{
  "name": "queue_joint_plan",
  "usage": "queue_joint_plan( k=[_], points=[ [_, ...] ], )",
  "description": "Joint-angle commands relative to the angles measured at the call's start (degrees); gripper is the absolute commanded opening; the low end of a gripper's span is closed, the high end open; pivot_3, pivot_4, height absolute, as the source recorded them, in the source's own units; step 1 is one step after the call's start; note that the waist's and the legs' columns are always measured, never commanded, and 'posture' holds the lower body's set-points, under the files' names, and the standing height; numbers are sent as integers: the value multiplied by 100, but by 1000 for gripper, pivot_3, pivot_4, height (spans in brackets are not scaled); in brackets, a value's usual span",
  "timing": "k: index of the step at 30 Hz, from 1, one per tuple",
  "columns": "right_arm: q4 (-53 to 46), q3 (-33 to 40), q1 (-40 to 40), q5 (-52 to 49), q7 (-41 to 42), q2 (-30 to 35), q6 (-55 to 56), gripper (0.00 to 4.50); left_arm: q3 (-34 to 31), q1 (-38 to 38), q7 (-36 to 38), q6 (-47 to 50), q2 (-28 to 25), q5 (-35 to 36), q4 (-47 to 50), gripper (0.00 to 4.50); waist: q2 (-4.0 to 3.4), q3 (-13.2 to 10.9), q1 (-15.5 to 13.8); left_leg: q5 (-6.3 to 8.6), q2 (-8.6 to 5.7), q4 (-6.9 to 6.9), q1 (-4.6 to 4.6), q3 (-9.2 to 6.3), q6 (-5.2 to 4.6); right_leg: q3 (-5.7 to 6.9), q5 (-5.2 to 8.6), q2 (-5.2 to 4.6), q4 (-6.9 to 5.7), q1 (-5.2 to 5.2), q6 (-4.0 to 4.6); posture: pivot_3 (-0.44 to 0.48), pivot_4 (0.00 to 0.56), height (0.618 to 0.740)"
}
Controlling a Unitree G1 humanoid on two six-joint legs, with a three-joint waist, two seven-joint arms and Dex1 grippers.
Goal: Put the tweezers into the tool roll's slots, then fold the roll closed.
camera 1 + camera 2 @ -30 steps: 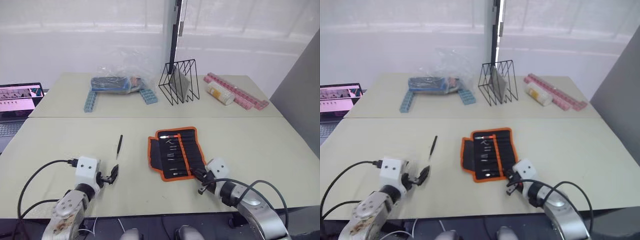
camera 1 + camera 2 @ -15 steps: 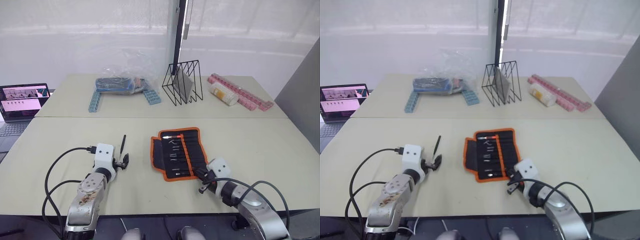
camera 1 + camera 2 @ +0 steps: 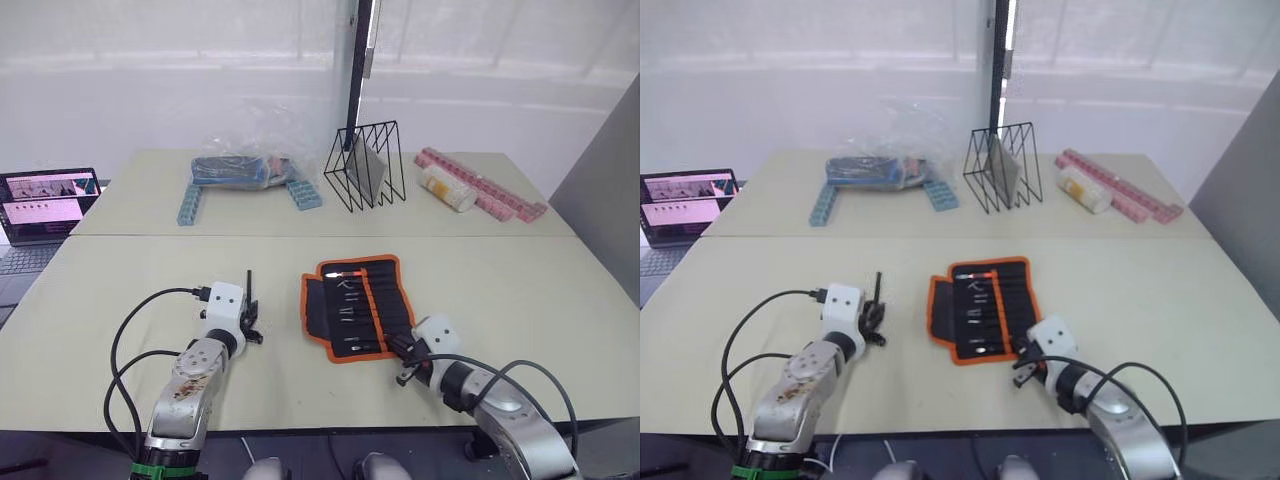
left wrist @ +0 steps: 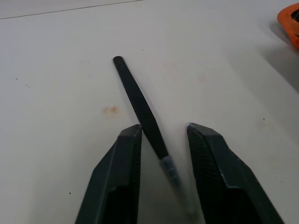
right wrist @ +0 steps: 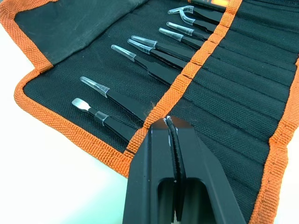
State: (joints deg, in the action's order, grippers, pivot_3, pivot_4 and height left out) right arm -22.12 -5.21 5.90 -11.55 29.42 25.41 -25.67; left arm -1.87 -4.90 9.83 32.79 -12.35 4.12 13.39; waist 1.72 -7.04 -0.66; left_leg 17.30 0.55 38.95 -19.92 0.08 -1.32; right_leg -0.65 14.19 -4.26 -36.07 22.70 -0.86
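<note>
From the head camera, the tool roll (image 3: 355,307) lies unfolded on the table (image 3: 520,290); a loose tweezer (image 3: 248,283) lies to its left, at the left gripper (image 3: 252,328). The left wrist camera shows those fingers (image 4: 122,163) spread, straddling the tweezer untouched. The right wrist camera shows the right gripper (image 5: 169,122) pinched together, empty, over the roll's near orange edge by the slots (image 5: 243,93).

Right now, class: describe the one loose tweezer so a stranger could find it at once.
On the near table, look left of the open orange-edged tool roll. The loose tweezer lies bare on the tabletop between the left gripper's open fingers, unlike the others, which are tucked in the roll's slots.
</note>
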Motion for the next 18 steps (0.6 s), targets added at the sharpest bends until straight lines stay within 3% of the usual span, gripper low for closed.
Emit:
queue_joint_plan(
  k=[1, 11, 18],
  points=[
    [51, -93, 103, 30, -35, -7, -236, 0, -74, 55, -65, 159, -41, -42, -195, 46, -5, 1, 0, 0, 0, -1, -1, 0, 0, 0, 1, 0, 0, 1, -1, 0, 150, 724],
    [16, -113, 115, 21, -64, -14, -265, 0, -277, -68, 29, 5, -283, 49, -270, 46, -13, -5, 12, 0, 1, -3, -5, 0, 0, 0, 2, 3, 1, 7, -2, 0, 150, 724],
    [5, -130, 115, 13, -75, -1, -269, 0, -456, -287, 563, -197, -843, 244, -52, 46, -7, -22, 51, 0, 5, -6, -33, 1, 0, -2, 1, 1, -1, 41, 1, 0, 150, 724]
  ],
)
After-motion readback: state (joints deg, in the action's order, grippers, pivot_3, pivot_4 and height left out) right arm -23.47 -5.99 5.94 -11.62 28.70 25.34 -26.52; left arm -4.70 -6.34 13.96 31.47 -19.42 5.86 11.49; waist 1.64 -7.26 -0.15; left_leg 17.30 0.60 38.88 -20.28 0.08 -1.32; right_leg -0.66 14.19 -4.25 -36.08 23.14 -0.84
